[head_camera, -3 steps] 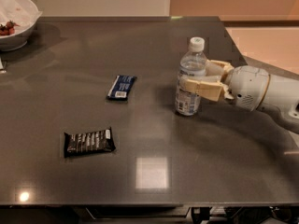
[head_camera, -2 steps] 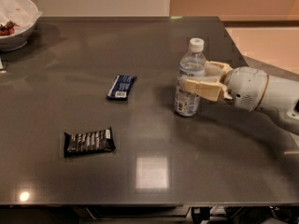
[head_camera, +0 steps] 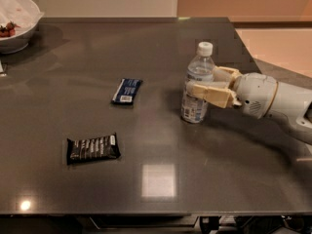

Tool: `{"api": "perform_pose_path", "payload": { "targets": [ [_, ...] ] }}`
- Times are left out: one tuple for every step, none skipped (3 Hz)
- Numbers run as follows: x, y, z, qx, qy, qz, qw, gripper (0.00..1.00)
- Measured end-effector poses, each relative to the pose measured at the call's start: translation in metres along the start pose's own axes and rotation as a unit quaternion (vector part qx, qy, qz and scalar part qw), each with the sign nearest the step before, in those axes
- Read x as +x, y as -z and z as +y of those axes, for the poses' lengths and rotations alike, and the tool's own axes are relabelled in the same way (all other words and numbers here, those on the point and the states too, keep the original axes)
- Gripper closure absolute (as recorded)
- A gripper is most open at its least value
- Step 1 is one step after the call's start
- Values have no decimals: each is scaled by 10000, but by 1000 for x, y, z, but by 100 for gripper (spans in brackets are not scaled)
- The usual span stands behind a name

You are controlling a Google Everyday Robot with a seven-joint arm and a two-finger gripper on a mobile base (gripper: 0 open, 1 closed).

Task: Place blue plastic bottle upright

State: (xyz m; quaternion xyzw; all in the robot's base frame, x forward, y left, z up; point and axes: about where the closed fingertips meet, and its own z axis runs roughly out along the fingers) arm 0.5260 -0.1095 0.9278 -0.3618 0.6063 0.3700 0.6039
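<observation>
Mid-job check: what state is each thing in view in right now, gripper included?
blue plastic bottle: standing upright on the table, cap on.
gripper: opening around the bottle's middle.
blue snack bar: lying flat, left of the bottle.
black snack bar: lying flat, nearer the front edge.
white bowl: upright, far-left corner, something reddish inside.

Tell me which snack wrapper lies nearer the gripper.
The dark-blue wrapper, mid-table. The gripper, at the right, is letting go of the upright blue plastic bottle; the black wrapper lies farther off, toward the front left.
</observation>
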Motion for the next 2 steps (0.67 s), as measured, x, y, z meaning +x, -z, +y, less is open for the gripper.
{"api": "perform_pose_path", "payload": {
  "targets": [
    [-1,-2,2,-24,9,1,10000,0],
    [-1,-2,2,-24,9,1,10000,0]
  ]
}}
